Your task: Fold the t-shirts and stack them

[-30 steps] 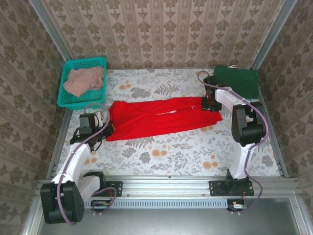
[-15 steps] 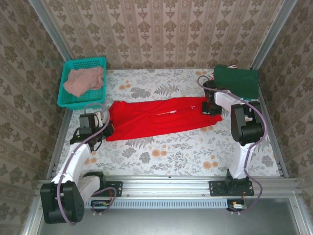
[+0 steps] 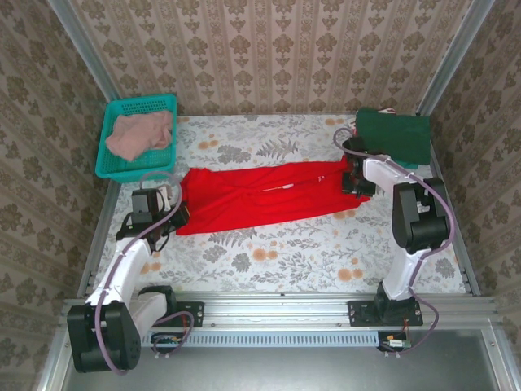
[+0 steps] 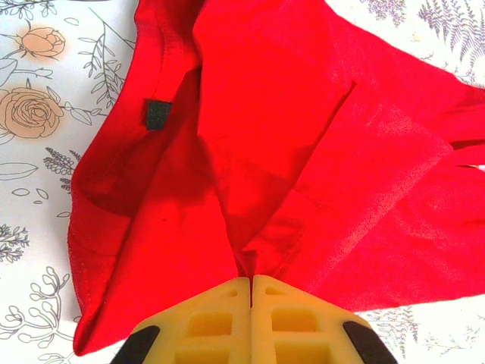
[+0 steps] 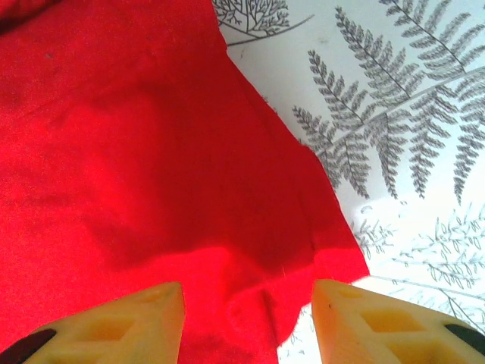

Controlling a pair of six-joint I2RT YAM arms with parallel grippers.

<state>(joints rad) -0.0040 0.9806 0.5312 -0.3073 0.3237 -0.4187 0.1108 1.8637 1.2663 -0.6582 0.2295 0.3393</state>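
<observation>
Seen from above, the red t-shirt [image 3: 269,195] lies stretched left to right across the middle of the flowered table [image 3: 285,261], with the left gripper [image 3: 181,213] at its near-left corner and the right gripper [image 3: 352,181] over its right end. Folded dark green t-shirts [image 3: 399,134] sit at the far right of the table, just beyond the right arm. A pink t-shirt [image 3: 138,134] lies crumpled in the teal basket [image 3: 138,102] at the far left. The red cloth looks light, thin and limp. It will likely sag and slide unless it is taken by a hem or a corner at both ends and lifted evenly. In the left wrist view, the left gripper [image 4: 251,282] has its fingers pressed together on nothing, above the red fabric, and folds fan across the red t-shirt [image 4: 303,136]. A small black tag [image 4: 158,114] shows near the collar side. In the right wrist view, the right gripper [image 5: 248,292] has its fingers spread wide apart over the shirt's corner. The red edge runs between them, and bare fern-printed table lies to the right. Nothing is held there, and whether the fingertips [image 5: 151,303] touch the cloth cannot be made out. That corner, where two hems meet, looks like the sensible place for a firm grip.
</observation>
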